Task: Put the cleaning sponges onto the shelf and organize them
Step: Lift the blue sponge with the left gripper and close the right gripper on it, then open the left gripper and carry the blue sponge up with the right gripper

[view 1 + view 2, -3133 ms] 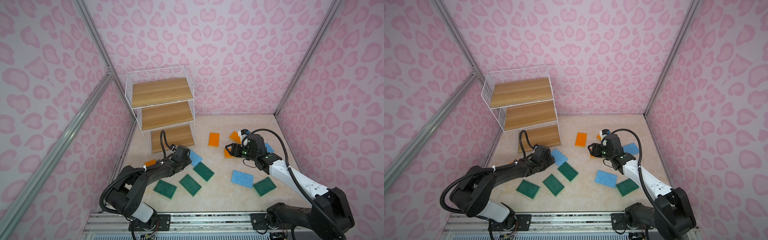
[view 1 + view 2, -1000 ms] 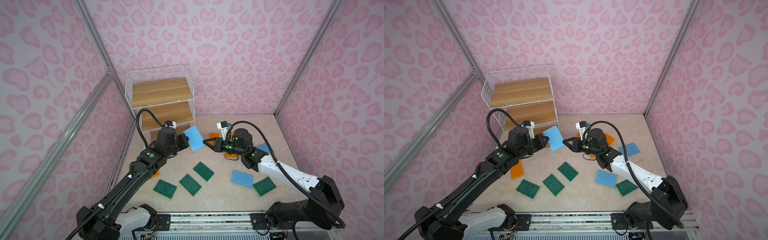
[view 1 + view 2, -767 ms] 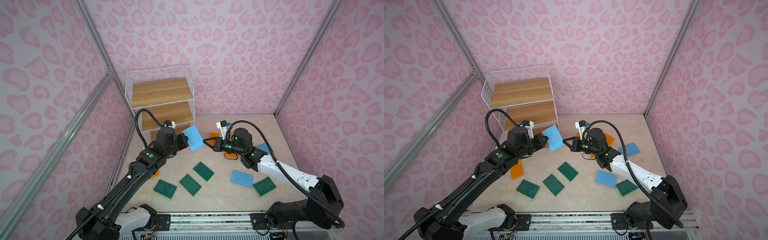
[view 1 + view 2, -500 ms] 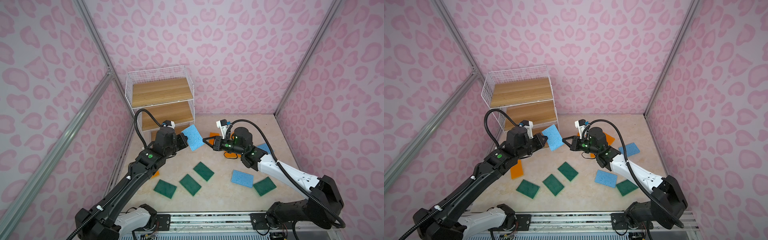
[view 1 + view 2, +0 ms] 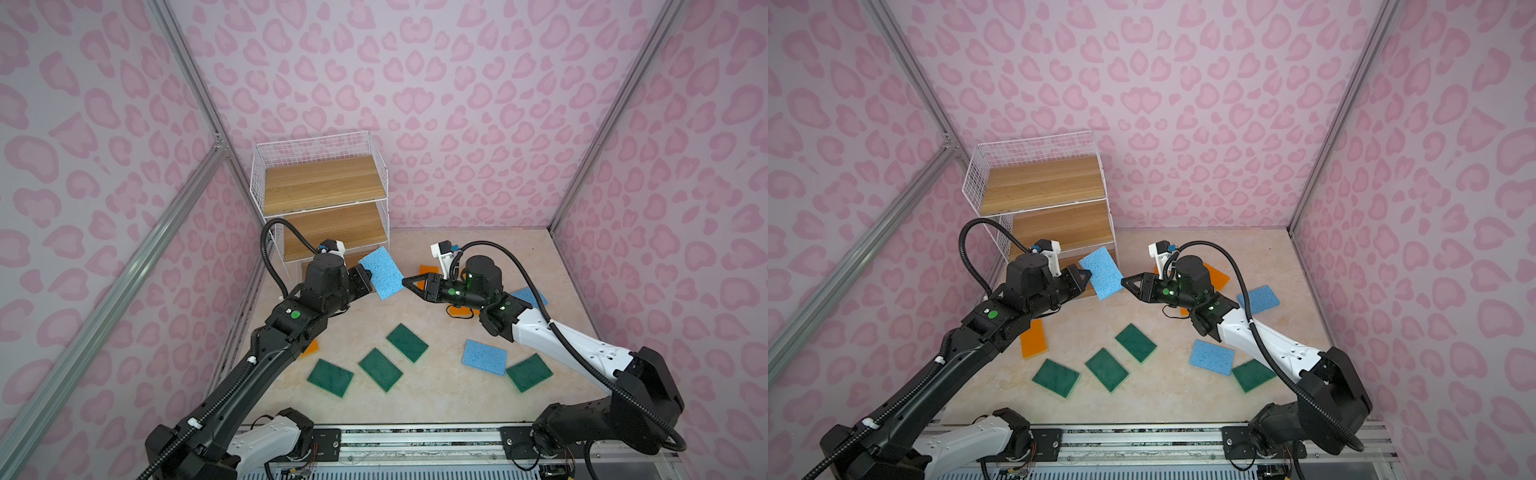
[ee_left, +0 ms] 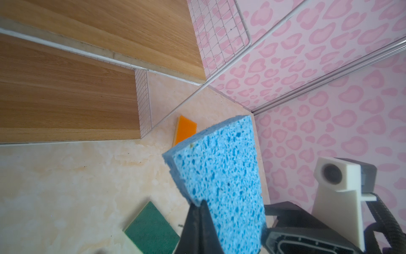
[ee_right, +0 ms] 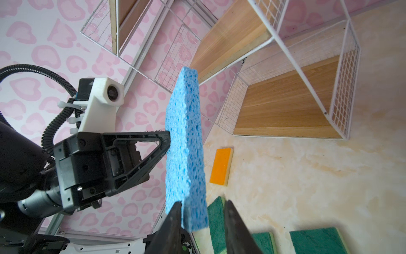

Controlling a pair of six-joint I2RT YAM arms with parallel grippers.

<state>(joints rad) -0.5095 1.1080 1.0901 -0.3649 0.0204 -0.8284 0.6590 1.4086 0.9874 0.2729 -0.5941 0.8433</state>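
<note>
Low in a top view, green sponges [image 5: 380, 369] lie flat on the floor [image 5: 436, 399]. Another blue sponge [image 5: 484, 357] lies flat just to their right. An orange sponge [image 5: 1034, 337] lies at the lower left, partly under my left arm.

In the middle of the frame, my left claw [image 5: 365, 276] is pressed together on one edge of a blue sponge [image 5: 381, 272]. It holds the sponge up in the air, tilted. My right claw [image 5: 405, 282] points at the sponge from the right. Its fingers [image 7: 173, 220] are spread a little, with a corner of the sponge between them. One finger touches it and the other is apart.

Farther back, upper left of middle, the shelf [image 5: 324, 189] stands against the wall, close behind the held sponge.
</note>
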